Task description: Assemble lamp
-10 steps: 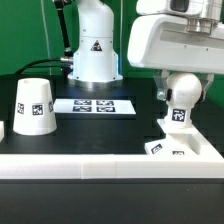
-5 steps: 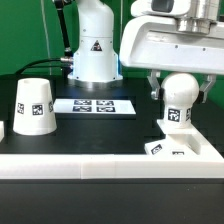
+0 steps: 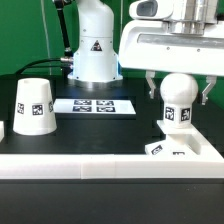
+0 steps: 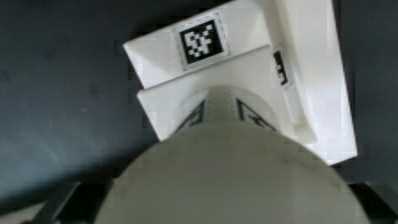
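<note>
The bulb point(image 3: 177, 100), a white cylinder with a round head and a tag on its side, stands upright on the low square base point(image 3: 190, 143) at the exterior view's right. My gripper point(image 3: 178, 87) comes down from above, one finger on each side of the round head, shut on it. In the wrist view the bulb head point(image 4: 231, 165) fills the space between the dark fingers point(image 4: 68, 205), with the tagged base point(image 4: 306, 70) beneath. The shade point(image 3: 33, 105), a tapered white cup with a tag, stands alone at the exterior view's left.
The marker board point(image 3: 93, 104) lies flat behind the middle of the dark table. A white border wall point(image 3: 80, 162) runs along the front edge, just before the base. The arm's white pedestal point(image 3: 92, 50) stands at the back.
The gripper has shifted a little toward the exterior view's left, and the bulb with its tag has moved the same way. The shade and base have stayed put.
</note>
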`<state>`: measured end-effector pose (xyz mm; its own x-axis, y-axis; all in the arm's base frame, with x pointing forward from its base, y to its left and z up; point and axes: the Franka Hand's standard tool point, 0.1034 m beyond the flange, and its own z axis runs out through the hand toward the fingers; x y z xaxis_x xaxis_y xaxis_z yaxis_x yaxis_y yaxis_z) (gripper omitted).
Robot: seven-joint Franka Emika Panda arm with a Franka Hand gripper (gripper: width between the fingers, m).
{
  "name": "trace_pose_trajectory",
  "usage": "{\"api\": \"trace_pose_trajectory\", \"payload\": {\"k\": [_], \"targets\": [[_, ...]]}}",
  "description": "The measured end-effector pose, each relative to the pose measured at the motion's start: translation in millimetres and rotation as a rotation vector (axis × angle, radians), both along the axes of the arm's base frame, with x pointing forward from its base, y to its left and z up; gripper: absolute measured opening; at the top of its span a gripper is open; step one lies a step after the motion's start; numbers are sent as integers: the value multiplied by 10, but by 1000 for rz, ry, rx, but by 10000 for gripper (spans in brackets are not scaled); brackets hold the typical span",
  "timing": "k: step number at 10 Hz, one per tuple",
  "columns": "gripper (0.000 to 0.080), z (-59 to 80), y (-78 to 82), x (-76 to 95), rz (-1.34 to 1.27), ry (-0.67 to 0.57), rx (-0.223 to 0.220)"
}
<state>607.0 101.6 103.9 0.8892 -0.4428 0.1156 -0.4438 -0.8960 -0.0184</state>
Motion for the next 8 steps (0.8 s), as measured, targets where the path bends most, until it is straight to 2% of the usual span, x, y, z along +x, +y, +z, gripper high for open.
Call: {"api": "trace_pose_trajectory", "payload": {"k": [2,7,8], "targets": [[576,2,7,-10,-170,16,28],[576,1,16,-11,-413,19,77],[576,1,18,-13,-501,24,99]]}}
